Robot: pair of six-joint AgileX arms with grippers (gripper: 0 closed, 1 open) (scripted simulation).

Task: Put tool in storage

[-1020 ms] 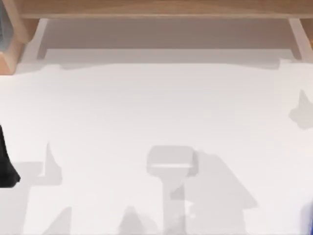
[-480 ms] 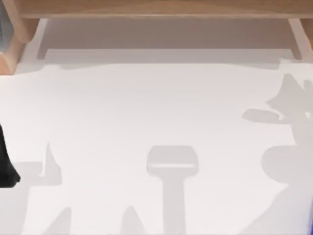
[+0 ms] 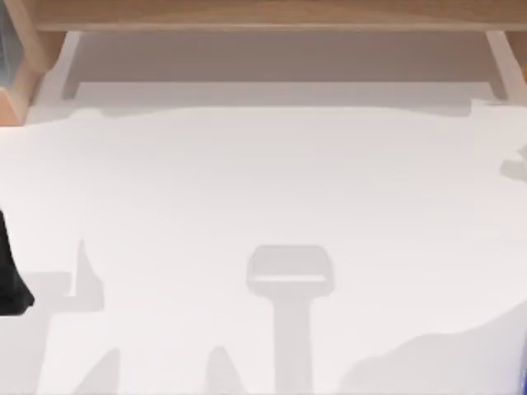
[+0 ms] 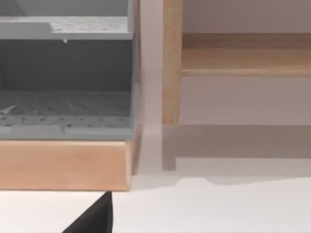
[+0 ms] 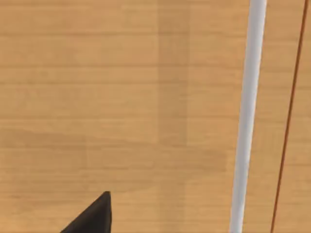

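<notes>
Tool: can't place it from these pictures, so this handling note is judgement only. Expect a small hand tool: rigid, fairly light, hard and a bit slick, not fragile, with its weight biased to one end. I'd grip across the thin part close to the heavy end so it doesn't swing in the jaws, squeeze firmly, and carry it low. Top view gives the layout: white table (image 3: 263, 181) under grey shadows, a wooden shelf (image 3: 263, 12) along the far edge, and a black shape (image 3: 11, 276) at the left edge, near side, probably the left arm. A broad shadow lies over the near right corner, probably cast by the right arm. Left wrist view adds what the top view barely hints at: a grey perforated storage box (image 4: 65, 111) on a wooden base (image 4: 63, 165) at the far left, open toward the camera, with a wooden post (image 4: 171, 63) just beside it and a black wedge (image 4: 95, 218) at the frame edge, likely part of the left gripper. Right wrist view faces a wooden panel (image 5: 121, 97) up close, crossed by a white bar (image 5: 248, 116), with a similar black tip (image 5: 95, 216); it gives no table context. Jaw state of the left gripper and the right gripper: cannot tell. Storage box looks like the likely drop target.
</notes>
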